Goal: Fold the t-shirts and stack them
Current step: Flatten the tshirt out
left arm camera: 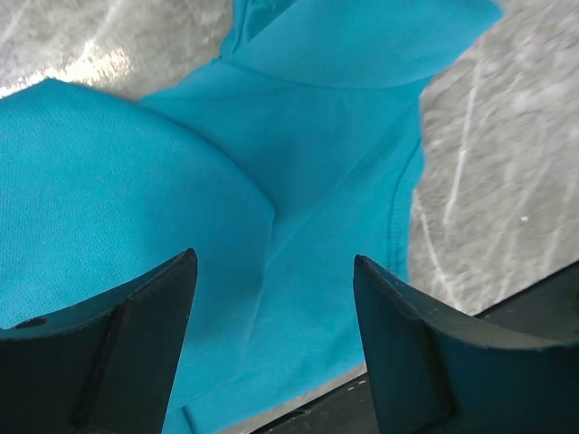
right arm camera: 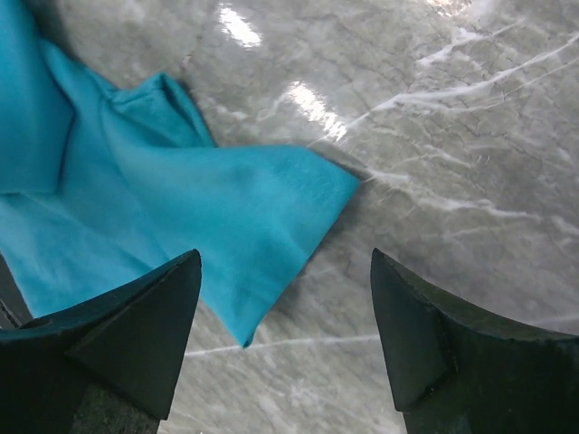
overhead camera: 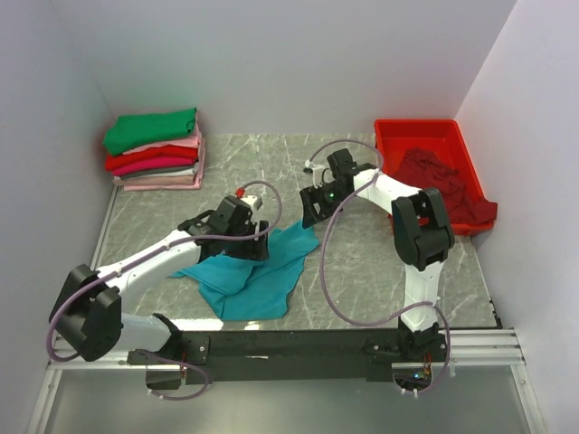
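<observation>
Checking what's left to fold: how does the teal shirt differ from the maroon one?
The teal shirt lies on the table, partly spread out; the maroon shirt sits heaped in the red tray. The teal one is bright and near the middle; the maroon one is dark, at the far right. Both are unfolded and not on the stack.

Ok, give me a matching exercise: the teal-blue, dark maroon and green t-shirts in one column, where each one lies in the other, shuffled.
1. teal-blue cloth t-shirt
2. dark maroon cloth t-shirt
3. green folded cloth t-shirt

A. on top of the pile of folded shirts, far left
B. loose on the grey marble table, near the middle
C. in the bright red plastic tray

Pairs: 1-B, 2-C, 3-A.
</observation>
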{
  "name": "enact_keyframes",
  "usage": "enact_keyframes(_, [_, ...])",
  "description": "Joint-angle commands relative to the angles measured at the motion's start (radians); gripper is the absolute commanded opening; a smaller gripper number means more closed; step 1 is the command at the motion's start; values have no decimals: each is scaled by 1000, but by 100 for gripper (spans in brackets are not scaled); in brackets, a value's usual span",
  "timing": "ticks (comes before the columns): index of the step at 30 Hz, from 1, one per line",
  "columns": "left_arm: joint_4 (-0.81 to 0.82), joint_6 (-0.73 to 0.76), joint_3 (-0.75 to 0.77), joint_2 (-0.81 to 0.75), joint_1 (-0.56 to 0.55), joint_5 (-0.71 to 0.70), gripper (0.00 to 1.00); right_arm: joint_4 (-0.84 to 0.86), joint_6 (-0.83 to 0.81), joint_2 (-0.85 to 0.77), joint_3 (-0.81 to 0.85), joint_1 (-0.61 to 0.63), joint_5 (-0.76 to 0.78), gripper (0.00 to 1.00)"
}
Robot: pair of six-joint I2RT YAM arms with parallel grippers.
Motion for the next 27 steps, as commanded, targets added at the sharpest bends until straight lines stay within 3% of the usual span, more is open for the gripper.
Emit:
enact_keyframes(1, [-38,22,48,26,-28,-75,75,-15,28,30,57,-2,1,81])
enact_keyframes(10, [-87,20,70,114,-84,-194,73,-49,41,96,95,-2,-36,73])
enact_keyframes(16, [-116,17,91,150,-104,-266,65,-65,48,116,112,-2,-45,63])
enact_keyframes(19, [-125,16,99,167,-116,-296,55,-68,53,122,117,-2,-48,54])
enact_keyframes(22, [-131,11,108,172,-124,-334,34,-70,55,118,121,-2,-56,40])
enact_keyframes(23, [-131,10,108,172,-125,-343,20,-65,56,116,121,-3,-57,31])
enact_keyframes(24, [-131,10,111,163,-127,-354,12,-65,55,112,120,-3,-62,27])
enact_keyframes(26, [-134,2,117,148,-127,-363,1,-72,47,101,123,-2,-67,16])
enact_keyframes(27, [-136,0,119,122,-125,-375,1,-75,44,98,127,-3,-67,13])
